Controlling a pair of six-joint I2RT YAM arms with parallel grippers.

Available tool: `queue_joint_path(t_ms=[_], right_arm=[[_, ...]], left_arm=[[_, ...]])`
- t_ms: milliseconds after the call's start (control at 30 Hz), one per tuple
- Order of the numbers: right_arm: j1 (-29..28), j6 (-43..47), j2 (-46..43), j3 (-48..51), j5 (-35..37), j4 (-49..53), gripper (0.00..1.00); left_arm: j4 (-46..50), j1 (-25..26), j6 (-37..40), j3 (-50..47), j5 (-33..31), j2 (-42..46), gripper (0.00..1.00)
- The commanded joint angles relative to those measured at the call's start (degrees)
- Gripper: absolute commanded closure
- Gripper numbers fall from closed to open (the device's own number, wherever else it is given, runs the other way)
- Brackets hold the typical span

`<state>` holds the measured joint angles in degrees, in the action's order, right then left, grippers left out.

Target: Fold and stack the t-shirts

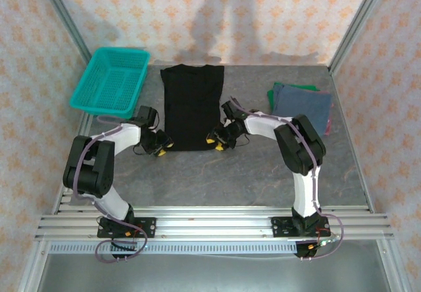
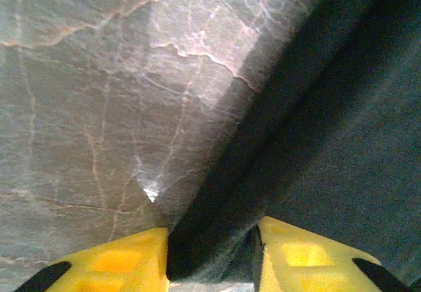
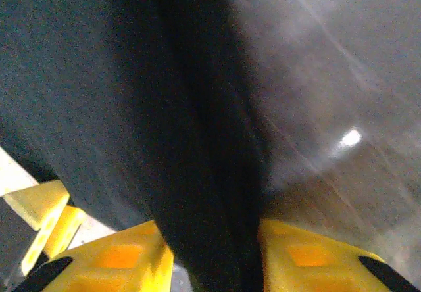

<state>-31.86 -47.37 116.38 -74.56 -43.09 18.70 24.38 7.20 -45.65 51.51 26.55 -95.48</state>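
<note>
Black t-shirt [image 1: 192, 108] lies flat on the tabletop [image 1: 250, 173], about midway between the left and right edges, with the wider sleeve end toward the far edge and the hem toward me. My left tool [image 1: 160, 146] sits low at the hem's left corner and my right tool [image 1: 217, 141] at the hem's right corner, both arms reaching inward. In the left wrist view a dark fold of the shirt's edge runs down between my yellow fingers [image 2: 118, 262] with cloth against both, so the left tool is closing on the black t-shirt; bare veined tabletop lies left of the fold. The right wrist view shows a thick ridge of black cloth between the yellow fingers [image 3: 316, 259], so the right tool is likewise closing on the shirt, with grey tabletop to its right. Toward the far right corner is a folded pile with a slate-blue t-shirt [image 1: 302, 104] on top, a green t-shirt [image 1: 279, 88] peeking out at its far left, and a sliver of maroon t-shirt [image 1: 327, 127] at its right side. A teal mesh basket [image 1: 112, 81] sits at the far left corner, near the black shirt's sleeve.
</note>
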Motion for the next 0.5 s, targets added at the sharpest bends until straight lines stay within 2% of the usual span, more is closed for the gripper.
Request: queue_joint_path(t_ms=[0, 67, 133, 267, 467], right_arm=[[-0.4, 2.0, 3.4, -4.7, 2.8, -3.8, 0.87], [-0.4, 2.2, 3.5, -5.6, 3.2, -3.2, 0.99], [-0.4, 2.8, 2.5, -5.6, 3.3, -1.8, 1.0], [-0.3, 3.3, -1.9, -2.3, 4.2, 0.3, 1.0], [-0.6, 2.7, -9.5, 5.8, 3.0, 1.9, 1.0]], left_arm=[[-5.1, 2.0, 1.2, 4.6, -0.6, -3.2, 0.77], [-3.8, 2.3, 2.1, 5.7, -1.0, -3.1, 0.88], [-1.2, 2.3, 3.4, 6.1, -1.8, -2.1, 1.0], [3.4, 2.2, 5.8, 4.0, -4.7, 3.0, 1.0], [6.4, 2.9, 6.2, -2.1, -5.6, 12.5, 1.0]])
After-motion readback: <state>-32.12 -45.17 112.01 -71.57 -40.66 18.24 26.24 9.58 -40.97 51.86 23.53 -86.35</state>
